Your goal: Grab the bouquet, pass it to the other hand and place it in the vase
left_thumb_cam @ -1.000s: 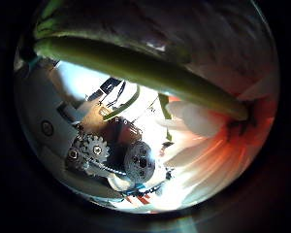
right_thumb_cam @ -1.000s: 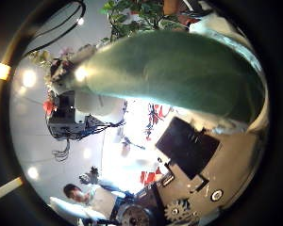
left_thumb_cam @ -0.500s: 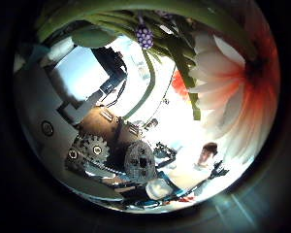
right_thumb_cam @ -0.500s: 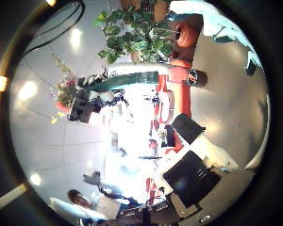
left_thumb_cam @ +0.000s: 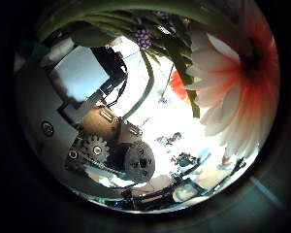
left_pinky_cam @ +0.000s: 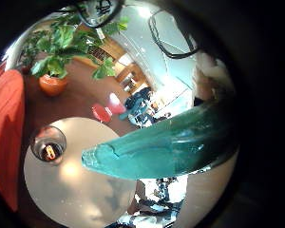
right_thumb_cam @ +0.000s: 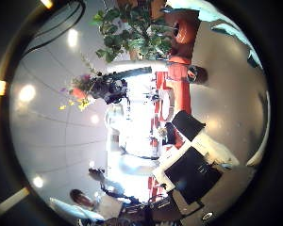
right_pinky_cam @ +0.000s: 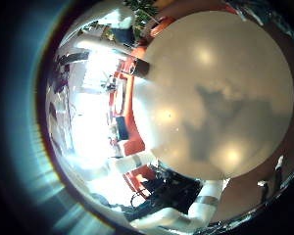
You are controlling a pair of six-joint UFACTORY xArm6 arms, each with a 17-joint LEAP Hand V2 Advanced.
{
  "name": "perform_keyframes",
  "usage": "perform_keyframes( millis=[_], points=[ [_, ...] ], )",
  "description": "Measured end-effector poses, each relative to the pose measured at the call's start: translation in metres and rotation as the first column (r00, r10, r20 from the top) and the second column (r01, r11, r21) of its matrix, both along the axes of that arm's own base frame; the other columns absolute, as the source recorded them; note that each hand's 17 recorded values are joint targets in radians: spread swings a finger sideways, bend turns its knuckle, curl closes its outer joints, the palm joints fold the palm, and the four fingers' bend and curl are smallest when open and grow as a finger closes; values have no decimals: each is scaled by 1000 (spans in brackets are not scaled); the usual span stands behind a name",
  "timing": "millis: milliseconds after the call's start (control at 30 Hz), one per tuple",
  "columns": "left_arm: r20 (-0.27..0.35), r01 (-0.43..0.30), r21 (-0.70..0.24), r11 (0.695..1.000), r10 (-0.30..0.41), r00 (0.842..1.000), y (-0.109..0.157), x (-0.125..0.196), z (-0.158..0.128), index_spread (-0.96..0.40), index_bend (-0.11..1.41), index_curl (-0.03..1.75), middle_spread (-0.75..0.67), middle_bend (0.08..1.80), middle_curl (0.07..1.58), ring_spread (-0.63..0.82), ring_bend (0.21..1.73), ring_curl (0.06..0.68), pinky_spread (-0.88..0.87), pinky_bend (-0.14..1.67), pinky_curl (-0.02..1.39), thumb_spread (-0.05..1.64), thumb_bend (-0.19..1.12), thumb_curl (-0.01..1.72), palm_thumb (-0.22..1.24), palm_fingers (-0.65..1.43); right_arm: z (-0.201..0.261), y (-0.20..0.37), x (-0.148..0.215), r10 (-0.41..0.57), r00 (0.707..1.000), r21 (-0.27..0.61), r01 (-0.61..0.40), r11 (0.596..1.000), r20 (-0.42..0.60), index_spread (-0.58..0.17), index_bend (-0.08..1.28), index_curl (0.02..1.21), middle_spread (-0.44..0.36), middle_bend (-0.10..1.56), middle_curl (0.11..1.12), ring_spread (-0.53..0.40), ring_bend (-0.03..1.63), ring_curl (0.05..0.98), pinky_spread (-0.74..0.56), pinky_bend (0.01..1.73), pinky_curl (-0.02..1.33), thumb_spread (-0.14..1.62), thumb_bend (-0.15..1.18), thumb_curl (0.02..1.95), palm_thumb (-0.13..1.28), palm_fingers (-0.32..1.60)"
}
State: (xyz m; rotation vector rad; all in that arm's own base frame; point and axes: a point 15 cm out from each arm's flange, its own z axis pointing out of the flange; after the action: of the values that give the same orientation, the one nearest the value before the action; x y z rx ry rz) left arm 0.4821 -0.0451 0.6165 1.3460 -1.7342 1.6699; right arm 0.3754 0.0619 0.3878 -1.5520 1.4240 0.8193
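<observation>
Bouquet [right_thumb_cam: 90, 88] farther from right hand

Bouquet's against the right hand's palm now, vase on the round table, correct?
Not the right: the bouquet of orange-and-white flowers is against the left hand, as the left thumb side palm view shows. The glass vase is on the round table.

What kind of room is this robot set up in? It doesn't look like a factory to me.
It looks like a lounge or lobby rather than a workshop, though that is a guess. A round pale table stands on a brown floor, a big potted plant grows in an orange pot, and red seats stand nearby.
</observation>
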Motion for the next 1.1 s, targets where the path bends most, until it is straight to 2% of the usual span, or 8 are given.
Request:
perform_keyframes(
  millis=[367, 667, 1100],
  points=[
    [-27, -51, 0, 999, 51, 998, 28, 18, -22, -729, 622, 1324, -511, 1156, 974, -391, 1533, 543, -619, 1126, 1030, 1108, 138, 951, 1054, 1068, -3, -1, 2, 1, 1000, 4, -1, 1000, -10, -372, 249, 437, -81, 467, 410, -73, 819, 321, 365, 653, 447, 957, -25, 538, 778, 289],
    [-42, -59, -1, 998, 59, 997, 35, 30, -35, -738, 602, 1351, -517, 1146, 981, -384, 1529, 543, -631, 1103, 1061, 1119, 125, 976, 1056, 1074, -7, -2, 1, 5, 1000, -4, -5, 1000, -18, -367, 222, 428, -141, 419, 387, -73, 783, 293, 377, 616, 402, 956, -25, 527, 781, 338],
    [-70, -78, -17, 997, 77, 995, 39, 66, -64, -746, 578, 1374, -520, 1135, 991, -383, 1525, 543, -649, 1078, 1092, 1127, 107, 998, 1067, 1079, -10, -8, -1, -1, 1000, -16, 1, 1000, -23, -371, 195, 420, -115, 385, 378, -74, 746, 263, 380, 579, 346, 955, -25, 520, 782, 392]
  ],
)
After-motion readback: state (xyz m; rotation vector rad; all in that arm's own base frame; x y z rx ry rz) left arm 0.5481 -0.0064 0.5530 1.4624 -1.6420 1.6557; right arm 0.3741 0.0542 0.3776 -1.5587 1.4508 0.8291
